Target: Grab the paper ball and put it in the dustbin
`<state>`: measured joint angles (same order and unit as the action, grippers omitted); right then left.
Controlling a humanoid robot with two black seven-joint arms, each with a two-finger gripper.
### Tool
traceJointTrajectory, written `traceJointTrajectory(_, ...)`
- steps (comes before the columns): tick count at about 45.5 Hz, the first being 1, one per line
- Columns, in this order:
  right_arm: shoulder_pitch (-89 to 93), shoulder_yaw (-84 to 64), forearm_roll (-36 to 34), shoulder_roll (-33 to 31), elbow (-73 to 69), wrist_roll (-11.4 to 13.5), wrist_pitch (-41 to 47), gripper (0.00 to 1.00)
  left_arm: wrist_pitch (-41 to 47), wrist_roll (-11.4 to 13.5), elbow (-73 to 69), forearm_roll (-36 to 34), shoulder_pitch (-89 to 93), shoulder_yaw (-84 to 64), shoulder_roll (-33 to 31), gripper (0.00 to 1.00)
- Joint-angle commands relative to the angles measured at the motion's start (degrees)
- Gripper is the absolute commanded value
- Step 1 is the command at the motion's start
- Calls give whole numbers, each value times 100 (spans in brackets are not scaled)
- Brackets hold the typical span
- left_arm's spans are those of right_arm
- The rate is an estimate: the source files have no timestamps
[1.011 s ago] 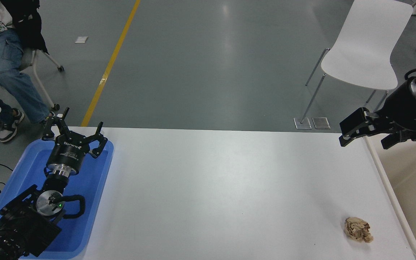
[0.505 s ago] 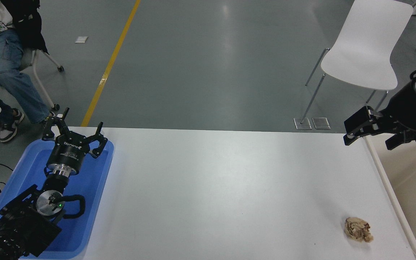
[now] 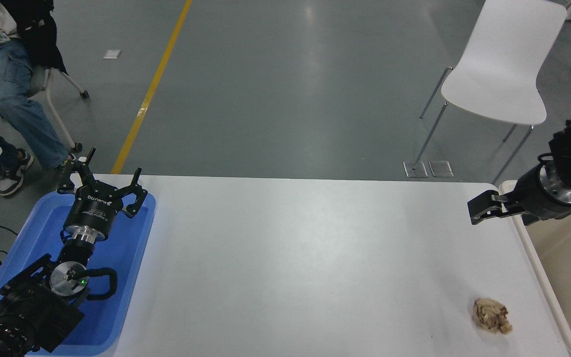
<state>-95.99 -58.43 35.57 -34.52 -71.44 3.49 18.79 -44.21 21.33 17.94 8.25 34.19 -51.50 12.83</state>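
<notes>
The paper ball (image 3: 491, 315) (light, soft, crushable) invites a pinch across its middle; right gripper (image 3: 484, 212) still high above the table, wide open.

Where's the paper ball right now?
In the head view, the paper ball lies on the white table at its near right corner, beside the dustbin.

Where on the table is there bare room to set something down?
The wide middle of the white table, between the blue tray and the paper ball, is bare. It is tighter at the right, where the right gripper, paper ball and dustbin cluster. The left gripper hovers high above the tray.
</notes>
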Motion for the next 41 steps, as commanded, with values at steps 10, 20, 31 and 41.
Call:
traceJointTrajectory(10,1776,201,627,121,737,-24,-1026,100,0,3,-1,1,0,0,0,100)
traceJointTrajectory(20,2330,298,636,130,754,-33,-1317,100,0,-6,-1,1,0,0,0,100)
traceJointTrajectory(31,2418,342,627,130,754,-24,-1325,100,0,3,-1,1,0,0,0,100)
traceJointTrajectory(41,2514,350,600,130,745,-24,-1325,100,0,-6,-1,1,0,0,0,100)
